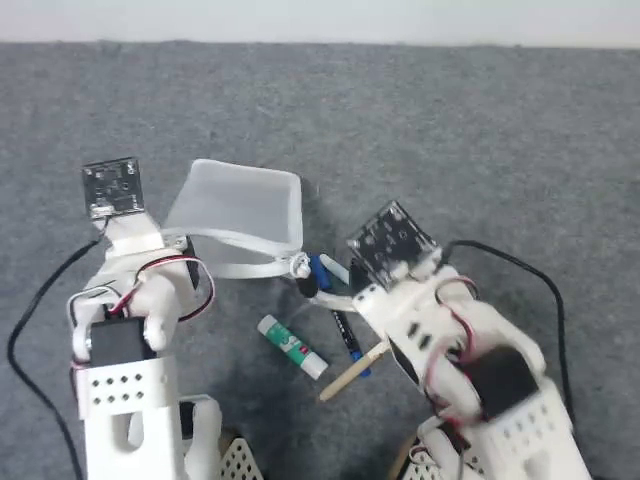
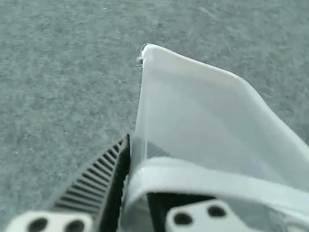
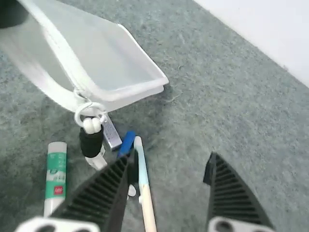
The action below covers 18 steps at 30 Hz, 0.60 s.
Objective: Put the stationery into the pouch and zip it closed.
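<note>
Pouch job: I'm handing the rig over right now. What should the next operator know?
Left claw: shut on the rim of the pouch, mouth open.
Right claw: open, empty, hovering over the pens.
Glue stick, pens and pencil lie on the carpet just outside the pouch mouth.
Done: pouch gripped; nothing seen inside it.
Left: load every item, then zip it closed.

Open carpet (image 1: 450, 130) beyond pouch (image 1: 240, 205); pens (image 1: 343, 325) at mouth.
</note>
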{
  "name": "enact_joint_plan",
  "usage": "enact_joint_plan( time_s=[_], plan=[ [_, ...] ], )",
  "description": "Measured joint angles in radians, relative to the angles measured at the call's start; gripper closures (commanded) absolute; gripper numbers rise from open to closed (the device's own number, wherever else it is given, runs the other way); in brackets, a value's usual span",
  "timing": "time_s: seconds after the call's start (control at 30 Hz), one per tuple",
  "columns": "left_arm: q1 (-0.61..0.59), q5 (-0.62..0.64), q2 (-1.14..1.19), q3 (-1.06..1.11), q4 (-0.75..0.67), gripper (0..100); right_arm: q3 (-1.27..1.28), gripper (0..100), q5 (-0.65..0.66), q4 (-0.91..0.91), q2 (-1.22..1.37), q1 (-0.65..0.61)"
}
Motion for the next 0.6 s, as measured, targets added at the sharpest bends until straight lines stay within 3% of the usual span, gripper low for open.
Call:
enact_joint_plan(
  time_s=[0.37, 0.6],
  plan=[
    [-0.091, 0.026, 0.000, 0.000, 0.000, 99, -0.098, 78.9, 0.002, 0.000, 0.414, 0.002],
    [-0.161, 0.026, 0.000, 0.000, 0.000, 99, -0.107, 79.0, 0.003, -0.094, 0.597, 0.002]
  ],
)
